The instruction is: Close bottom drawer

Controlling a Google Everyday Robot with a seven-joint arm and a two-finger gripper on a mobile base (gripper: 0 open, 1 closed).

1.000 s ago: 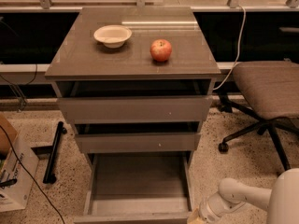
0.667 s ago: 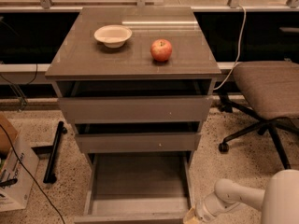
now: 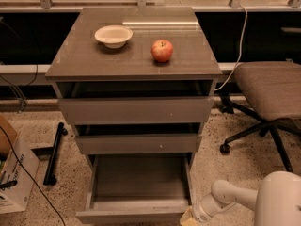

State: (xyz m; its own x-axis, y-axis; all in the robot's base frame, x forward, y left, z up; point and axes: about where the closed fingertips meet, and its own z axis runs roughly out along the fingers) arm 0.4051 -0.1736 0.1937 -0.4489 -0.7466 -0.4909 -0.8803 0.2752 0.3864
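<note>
The bottom drawer is pulled far out of the grey-brown cabinet, its long shallow grey tray open to view and empty. Its flat handleless front lies at the bottom edge of the view. My white arm comes in from the bottom right. My gripper is low beside the drawer front's right corner, mostly cut off by the frame edge. The middle drawer and top drawer stand slightly out above it.
A cream bowl and a red apple sit on the cabinet top. An office chair stands at the right. A cardboard box and a black bar lie on the speckled floor at the left.
My arm has moved left and down, bringing the gripper closer to the bottom drawer's front right corner. The drawer has moved slightly inward.
</note>
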